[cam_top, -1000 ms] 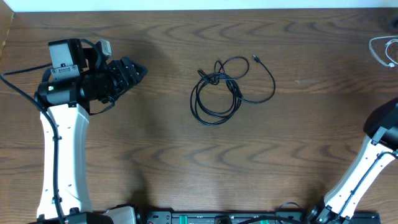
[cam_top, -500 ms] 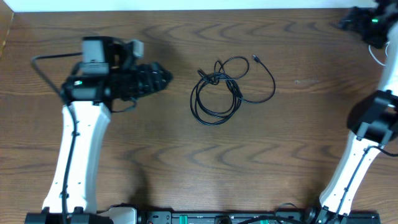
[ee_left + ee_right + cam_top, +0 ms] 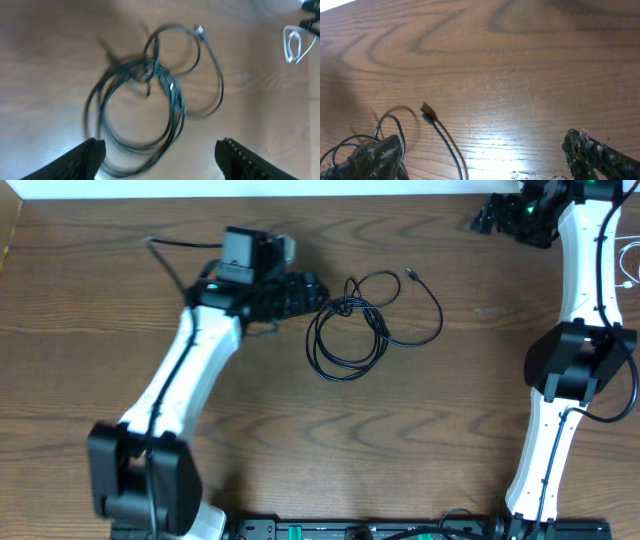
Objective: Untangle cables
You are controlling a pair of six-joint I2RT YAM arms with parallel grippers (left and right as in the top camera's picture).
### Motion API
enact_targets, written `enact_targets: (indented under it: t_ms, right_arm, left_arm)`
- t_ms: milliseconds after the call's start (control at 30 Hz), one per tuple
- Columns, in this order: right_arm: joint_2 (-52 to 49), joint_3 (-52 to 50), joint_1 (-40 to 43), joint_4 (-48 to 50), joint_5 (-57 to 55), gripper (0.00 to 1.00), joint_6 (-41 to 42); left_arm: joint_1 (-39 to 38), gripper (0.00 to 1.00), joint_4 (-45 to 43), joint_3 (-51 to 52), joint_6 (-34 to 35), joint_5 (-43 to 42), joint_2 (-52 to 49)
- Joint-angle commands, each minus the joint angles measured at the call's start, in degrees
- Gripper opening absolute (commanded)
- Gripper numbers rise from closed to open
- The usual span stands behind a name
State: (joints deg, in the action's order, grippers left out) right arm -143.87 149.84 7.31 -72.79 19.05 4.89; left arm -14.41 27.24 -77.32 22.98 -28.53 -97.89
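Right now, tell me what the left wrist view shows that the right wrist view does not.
Only the left wrist view: the whole looped black cable, the white cable at the upper right, and the left gripper, open. Only the right wrist view: the right gripper, open; of the coil it catches just an edge. Both: the black cable's plug end lying on the wooden table.

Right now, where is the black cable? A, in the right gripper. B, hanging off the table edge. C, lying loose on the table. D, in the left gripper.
C: the black cable lies coiled on the table; the left gripper beside it is open and empty.
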Motion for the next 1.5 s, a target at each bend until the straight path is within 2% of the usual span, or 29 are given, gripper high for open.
enact_targets:
  t_ms: [0,167,267,367,600,733,867,1000,1167,1400,1467]
  right_arm:
    - [1.16,-0.39,-0.79,-0.55,-1.7,0.99,-1.14]
    - [1.16,-0.39,-0.76,-1.62,-1.81,0.98,-1.14]
    - [1.14,-0.5,-0.79,-1.81,-1.79,0.97,-1.16]
    - [1.14,-0.66,-0.79,-1.81,-1.81,0.97,-1.14]
    - [1.14,-1.09,-0.79,-1.84,-1.81,0.96,-1.14]
    - [1.14,-1.97,-0.79,-1.7,-1.79,0.96,-1.14]
    - [1.14,-3.87,-0.81,-0.85,-1.77,0.96,-1.14]
    - [1.14,-7.08,-1.01,0.37,-1.77,0.96,-1.14]
    - [1.14,-11.04,-1.09,3.98,-1.53,0.93,-0.68]
    - [1.14,-11.26,-1.7,4.61,-1.53,0.94,0.37]
    - [1.14,-11.26,-2.01,4.57,-1.53,0.94,0.35]
  left_arm:
    - [-2.51,0.76,-5.73,0.28,10.43,2.49,-5.33]
    - [-4.76,0.75,-15.21,0.28,18.23,2.73,-13.11]
    - [-4.81,0.72,-15.82,0.28,21.55,4.52,-16.22]
    - [-4.81,0.7,-16.59,0.28,23.58,6.86,-17.86]
    - [-5.05,0.64,-17.05,0.28,23.63,8.79,-18.49]
    - [-5.05,0.64,-15.41,0.28,22.01,8.72,-18.49]
    - [-4.98,0.64,-15.32,0.28,14.34,8.7,-18.49]
    - [-4.9,0.65,-14.38,0.28,11.43,8.26,-18.49]
    - [-4.9,0.65,-14.14,-0.2,3.56,0.66,-17.53]
    - [-4.9,0.72,-13.55,-0.33,-3.28,0.81,-10.91]
    - [-4.9,0.74,-12.46,-0.33,-3.45,2.1,-9.79]
